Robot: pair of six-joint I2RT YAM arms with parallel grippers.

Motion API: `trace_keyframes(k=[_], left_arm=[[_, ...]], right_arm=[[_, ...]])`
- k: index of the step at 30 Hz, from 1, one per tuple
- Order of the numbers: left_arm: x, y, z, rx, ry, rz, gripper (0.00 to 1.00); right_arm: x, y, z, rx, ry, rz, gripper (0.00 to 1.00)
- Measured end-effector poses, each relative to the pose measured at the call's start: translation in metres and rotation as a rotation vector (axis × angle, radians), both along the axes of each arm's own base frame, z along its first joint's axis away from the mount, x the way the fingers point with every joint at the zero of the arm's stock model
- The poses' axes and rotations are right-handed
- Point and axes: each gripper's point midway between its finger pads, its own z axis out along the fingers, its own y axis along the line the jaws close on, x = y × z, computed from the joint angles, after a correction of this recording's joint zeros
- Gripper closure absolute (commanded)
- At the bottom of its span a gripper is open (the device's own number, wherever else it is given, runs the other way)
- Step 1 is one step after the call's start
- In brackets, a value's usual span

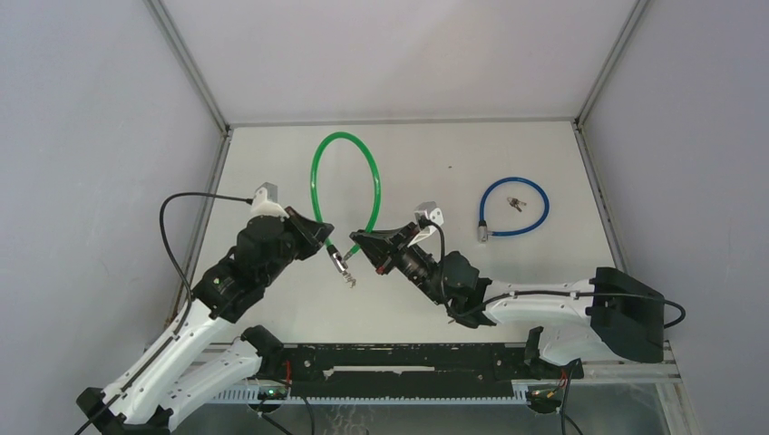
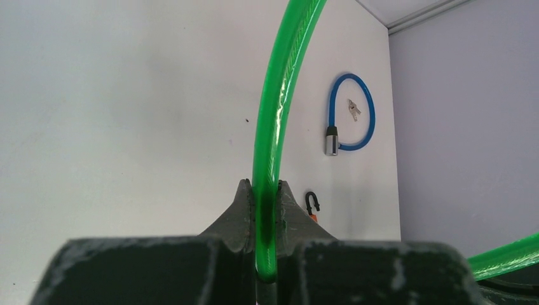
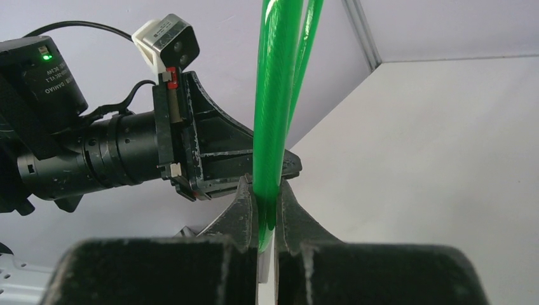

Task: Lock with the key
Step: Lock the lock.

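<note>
Where grey walls (image 1: 82, 136) box white table (image 1: 435, 154), green cable lock (image 1: 345, 136) loops.

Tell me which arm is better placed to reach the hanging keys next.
Probably right: the right claw grips the green cable lock beside the keys, which dangle from the end the left claw holds.

Lab test cell: white table (image 1: 435, 154), grey panel walls (image 1: 91, 109).
</note>
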Motion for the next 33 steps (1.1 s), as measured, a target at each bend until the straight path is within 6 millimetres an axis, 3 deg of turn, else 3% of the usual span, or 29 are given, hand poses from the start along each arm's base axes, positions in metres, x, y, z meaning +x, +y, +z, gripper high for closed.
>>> trace_keyframes(k=[16,33], left_arm=[[-0.002,-0.004,-0.007,0.006,0.036,-0.019,1.00],[-0.007,-0.004,-0.014,0.024,0.080,-0.027,1.00]], right_arm=[[0.002,0.001,-0.003,-0.009,-0.013,-0.023,1.00],[-0.018,0.015,-0.008,-0.108,-0.179,-0.042,1.00]])
